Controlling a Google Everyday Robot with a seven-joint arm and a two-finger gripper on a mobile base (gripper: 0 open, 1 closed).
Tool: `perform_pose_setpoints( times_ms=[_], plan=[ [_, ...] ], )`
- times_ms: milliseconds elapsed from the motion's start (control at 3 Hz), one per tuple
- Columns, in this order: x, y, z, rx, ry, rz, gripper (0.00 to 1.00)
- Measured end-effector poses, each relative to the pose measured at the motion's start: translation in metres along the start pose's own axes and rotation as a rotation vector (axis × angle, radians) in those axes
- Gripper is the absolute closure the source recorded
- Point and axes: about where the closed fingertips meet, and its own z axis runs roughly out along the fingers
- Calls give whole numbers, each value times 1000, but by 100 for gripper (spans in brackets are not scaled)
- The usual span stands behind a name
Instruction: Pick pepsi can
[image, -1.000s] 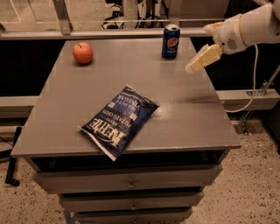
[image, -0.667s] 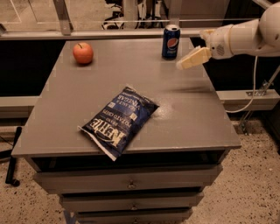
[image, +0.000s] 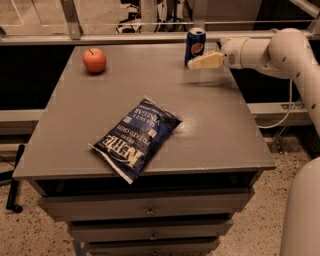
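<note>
Matte table (image: 150, 82), gripper (image: 196, 63) beside pepsi can (image: 195, 43) — cylindrical

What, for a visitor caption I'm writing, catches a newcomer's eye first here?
The dark-blue chip bag lying flat near the front of the table draws the eye first. Next comes the pale arm on the right, its tool close beside the upright pepsi can at the back. A red apple sits back left.

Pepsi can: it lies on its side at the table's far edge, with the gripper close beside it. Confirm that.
Not quite. The camera view shows the pepsi can standing upright, not lying on its side. The rest holds: it is at the far edge of the table, with the gripper close beside it.
</note>
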Motion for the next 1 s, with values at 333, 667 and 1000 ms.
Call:
perform_pose_setpoints(
  times_ms=[333,667,1000],
  plan=[
    [1,-18,30,26,-56,28,0],
    [-3,-33,52,47,-100,29,20],
    [-10,-36,58,42,-114,11,43]
  ],
)
